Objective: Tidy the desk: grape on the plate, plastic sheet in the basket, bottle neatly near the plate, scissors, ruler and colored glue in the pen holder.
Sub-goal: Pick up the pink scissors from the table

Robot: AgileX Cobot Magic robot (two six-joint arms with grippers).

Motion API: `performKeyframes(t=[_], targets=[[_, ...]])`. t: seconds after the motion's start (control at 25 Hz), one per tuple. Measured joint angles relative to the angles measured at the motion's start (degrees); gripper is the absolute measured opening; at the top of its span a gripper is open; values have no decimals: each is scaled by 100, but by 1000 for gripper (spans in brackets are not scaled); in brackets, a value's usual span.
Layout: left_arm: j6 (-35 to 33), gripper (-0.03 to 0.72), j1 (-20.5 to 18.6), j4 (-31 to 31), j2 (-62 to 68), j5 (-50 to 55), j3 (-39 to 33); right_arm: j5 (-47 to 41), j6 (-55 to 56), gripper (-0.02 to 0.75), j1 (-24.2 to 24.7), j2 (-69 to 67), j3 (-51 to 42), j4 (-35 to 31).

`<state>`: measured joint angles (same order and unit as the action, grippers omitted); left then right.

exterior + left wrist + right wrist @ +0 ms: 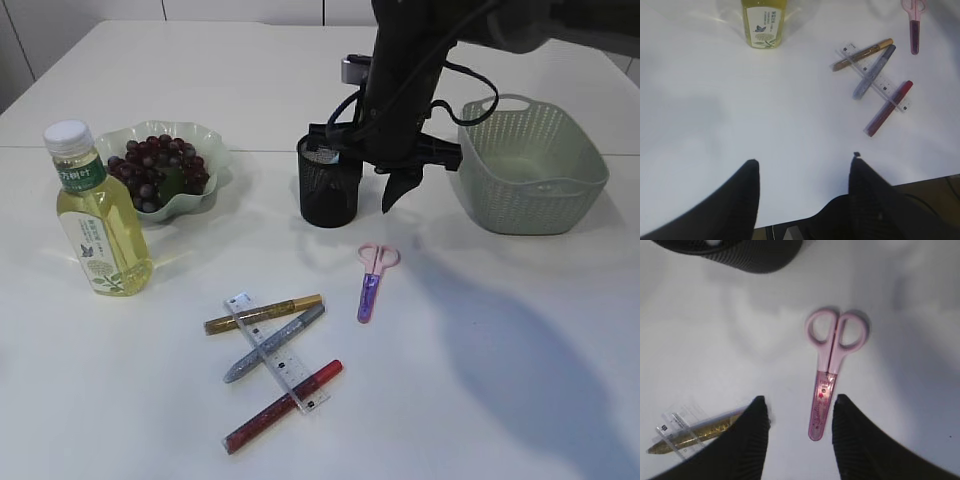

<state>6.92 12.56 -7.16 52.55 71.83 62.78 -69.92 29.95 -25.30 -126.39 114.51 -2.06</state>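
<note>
Our right hand [799, 435] hangs over the pink scissors [829, 375], spread apart and holding nothing. The scissors lie flat on the white bench [520, 380], handles pointing to 12 o'clock, blades in a purple cover pointing to 6 o'clock. To do this well, we think we should go straight down, put one finger on each side of the covered blade, then squeeze. The black pen holder [328, 182] waits at 11 o'clock from the scissors. Our left hand [804, 172] is spread too, with nothing in it, far from the glue sticks [874, 75] and ruler [875, 80]. The bottle [95, 215] label has writing, but it is too small for us to read.
</note>
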Motion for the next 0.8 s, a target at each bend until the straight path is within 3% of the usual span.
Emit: performKeyframes(t=[0.8], targets=[[0, 417, 0, 10, 0, 0, 0, -10, 45, 349, 0, -885, 39, 21]])
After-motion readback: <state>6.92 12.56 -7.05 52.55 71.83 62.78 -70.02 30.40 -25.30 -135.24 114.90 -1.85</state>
